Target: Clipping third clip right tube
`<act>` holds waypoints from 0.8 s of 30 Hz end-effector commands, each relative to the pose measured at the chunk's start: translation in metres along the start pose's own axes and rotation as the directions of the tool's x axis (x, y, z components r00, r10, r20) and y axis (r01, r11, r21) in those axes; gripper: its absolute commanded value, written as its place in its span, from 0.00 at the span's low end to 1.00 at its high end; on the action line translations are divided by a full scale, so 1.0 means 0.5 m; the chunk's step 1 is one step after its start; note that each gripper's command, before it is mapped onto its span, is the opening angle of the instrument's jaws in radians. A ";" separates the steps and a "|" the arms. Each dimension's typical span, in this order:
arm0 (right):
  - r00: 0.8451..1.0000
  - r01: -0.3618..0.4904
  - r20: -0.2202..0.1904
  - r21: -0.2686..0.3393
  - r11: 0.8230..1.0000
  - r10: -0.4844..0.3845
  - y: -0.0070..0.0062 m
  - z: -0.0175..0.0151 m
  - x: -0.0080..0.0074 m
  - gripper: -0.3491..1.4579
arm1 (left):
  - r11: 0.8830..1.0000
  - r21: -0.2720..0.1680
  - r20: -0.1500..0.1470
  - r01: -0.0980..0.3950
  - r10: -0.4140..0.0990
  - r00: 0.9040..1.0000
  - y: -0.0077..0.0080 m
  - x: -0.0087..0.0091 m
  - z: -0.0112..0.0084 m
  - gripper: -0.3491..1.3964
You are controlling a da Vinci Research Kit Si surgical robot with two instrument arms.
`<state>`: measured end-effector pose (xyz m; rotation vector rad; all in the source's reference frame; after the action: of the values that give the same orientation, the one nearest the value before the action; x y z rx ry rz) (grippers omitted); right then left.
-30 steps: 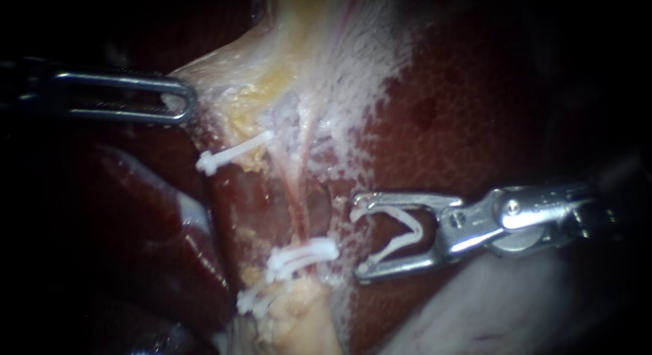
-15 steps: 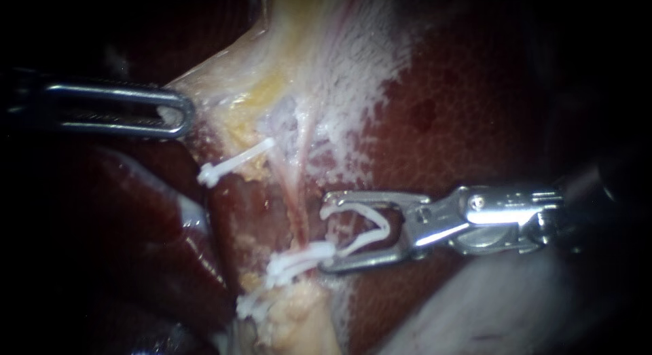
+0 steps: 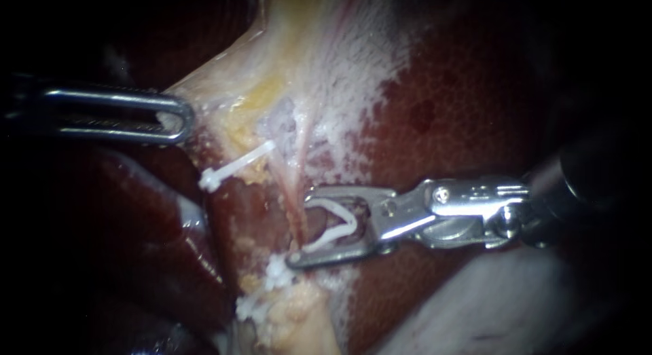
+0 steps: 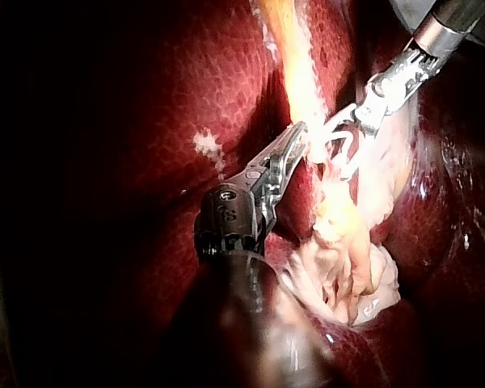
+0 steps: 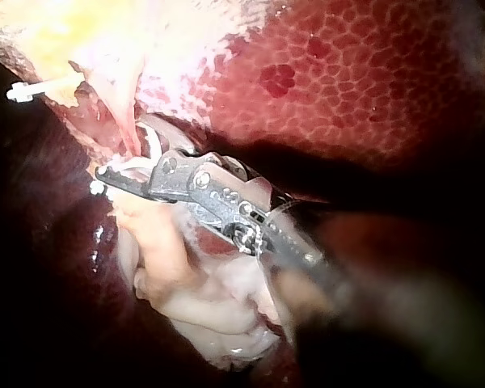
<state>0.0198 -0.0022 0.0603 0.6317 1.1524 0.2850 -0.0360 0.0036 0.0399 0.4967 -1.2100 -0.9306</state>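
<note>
Dark red liver [image 3: 462,90] behind, pale tissue [image 3: 319,70] stretched over it, left instrument [image 3: 178,117] with jaws closed on that tissue's edge, right instrument [image 3: 302,226] with jaws spread, gripping an open white clip [image 3: 336,222], its mouth against the right tube [image 3: 291,182], just above fastened clips [image 3: 275,272].

Right instrument [image 3: 300,226] holds open clip [image 3: 337,222] at tube [image 3: 294,187].

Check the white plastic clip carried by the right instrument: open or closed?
Open. The white plastic clip in the right instrument shows two legs spread in a V, tips apart, unlatched.
</note>
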 end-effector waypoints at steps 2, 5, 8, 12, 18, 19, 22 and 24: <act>1.000 -0.006 0.005 0.031 0.999 0.006 0.0000 0.0005 0.0003 0.49 | 1.000 -0.001 0.000 0.000 0.000 1.000 0.0000 0.0002 0.0001 0.00; 1.000 -0.024 0.013 0.068 0.997 0.023 -0.0001 0.0013 0.0008 0.48 | 1.000 -0.001 0.000 -0.001 0.001 1.000 0.0000 0.0003 0.0002 0.00; 0.999 -0.034 0.015 0.073 0.997 0.033 -0.0007 0.0016 0.0010 0.47 | 1.000 -0.001 0.000 -0.001 0.001 1.000 0.0000 0.0003 0.0002 0.00; 0.999 -0.036 0.015 0.070 0.997 0.035 -0.0012 0.0016 0.0013 0.46 | 1.000 -0.001 0.000 -0.001 0.001 1.000 0.0000 0.0003 0.0002 0.00; 0.999 -0.037 0.014 0.070 0.997 0.036 -0.0009 0.0012 0.0015 0.44 | 1.000 -0.001 0.000 -0.001 0.001 1.000 0.0000 0.0004 0.0002 0.00; 0.999 -0.044 0.015 0.070 0.997 0.043 -0.0008 0.0011 0.0015 0.43 | 1.000 -0.001 0.000 -0.001 0.001 1.000 0.0000 0.0004 0.0002 0.00; 0.999 -0.044 0.014 0.067 0.997 0.043 -0.0007 0.0009 0.0016 0.40 | 1.000 -0.001 0.000 -0.001 0.001 1.000 0.0000 0.0004 0.0002 0.00; 0.999 -0.049 0.011 0.052 0.997 0.049 -0.0006 0.0007 0.0015 0.37 | 1.000 0.001 0.000 -0.001 0.001 1.000 0.0000 0.0005 0.0003 0.00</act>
<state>0.0203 -0.0021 0.0596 0.7008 1.1384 0.2973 -0.0362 0.0034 0.0401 0.4954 -1.2100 -0.9296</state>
